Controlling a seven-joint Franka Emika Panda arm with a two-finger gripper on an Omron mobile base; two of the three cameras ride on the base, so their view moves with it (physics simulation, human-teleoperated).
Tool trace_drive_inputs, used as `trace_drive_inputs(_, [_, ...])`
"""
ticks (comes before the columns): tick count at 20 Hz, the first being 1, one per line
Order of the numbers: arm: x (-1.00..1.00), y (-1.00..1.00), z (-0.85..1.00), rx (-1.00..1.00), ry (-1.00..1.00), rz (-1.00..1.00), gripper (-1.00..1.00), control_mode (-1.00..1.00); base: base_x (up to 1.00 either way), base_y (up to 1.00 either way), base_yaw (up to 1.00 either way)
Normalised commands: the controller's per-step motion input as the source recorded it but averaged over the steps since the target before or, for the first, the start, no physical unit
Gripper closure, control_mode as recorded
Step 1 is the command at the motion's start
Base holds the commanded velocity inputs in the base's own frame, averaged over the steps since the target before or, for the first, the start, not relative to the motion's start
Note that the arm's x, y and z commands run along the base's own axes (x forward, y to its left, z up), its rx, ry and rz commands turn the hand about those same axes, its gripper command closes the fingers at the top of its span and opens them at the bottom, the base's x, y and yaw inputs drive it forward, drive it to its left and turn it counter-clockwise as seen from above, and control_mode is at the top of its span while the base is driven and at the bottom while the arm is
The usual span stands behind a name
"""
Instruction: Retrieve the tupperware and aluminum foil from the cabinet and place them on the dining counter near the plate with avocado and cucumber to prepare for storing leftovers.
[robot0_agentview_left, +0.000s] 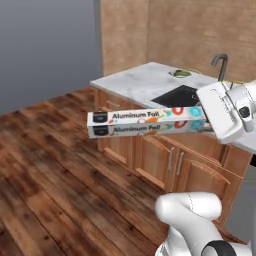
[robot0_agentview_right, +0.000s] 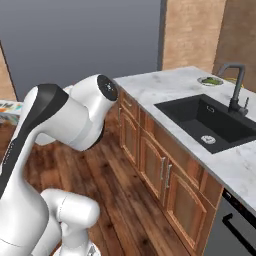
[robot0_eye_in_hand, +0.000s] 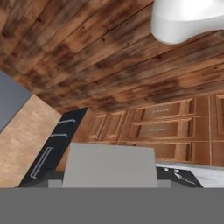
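A: Arm (robot0_agentview_left: 192, 220) in foreground; jaws clamp the teal-marked end of the foil (robot0_agentview_left: 145, 122), held level over the floor (robot0_agentview_left: 45, 170).

B: And the destination?

A: The counter (robot0_agentview_left: 142, 80) stands just beyond; the plate (robot0_agentview_left: 181, 73) sits at its far side. Foil is fetched, not placed. No tupperware beside the plate.

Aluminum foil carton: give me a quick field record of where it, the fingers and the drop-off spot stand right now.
aluminum foil: held level in the air beside the dining counter, above the wood floor
gripper: fingers clamped on the carton's red-and-teal end
dining counter: marble top, dark sink, black faucet
plate: at the counter's far end, green food on it
tupperware: none seen on the counter
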Motion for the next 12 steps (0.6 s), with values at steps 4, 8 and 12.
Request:
trace_drive_inputs(4, [0.0,0.0,0.0,0.0,0.0,0.0,1.0,1.0,0.56,0.13,-0.44])
trace_drive_inputs(8, [0.0,0.0,0.0,0.0,0.0,0.0,1.0,1.0,0.73,0.58,-0.35])
trace_drive_inputs(12, [0.0,0.0,0.0,0.0,0.0,0.0,1.0,1.0,0.81,0.78,-0.34])
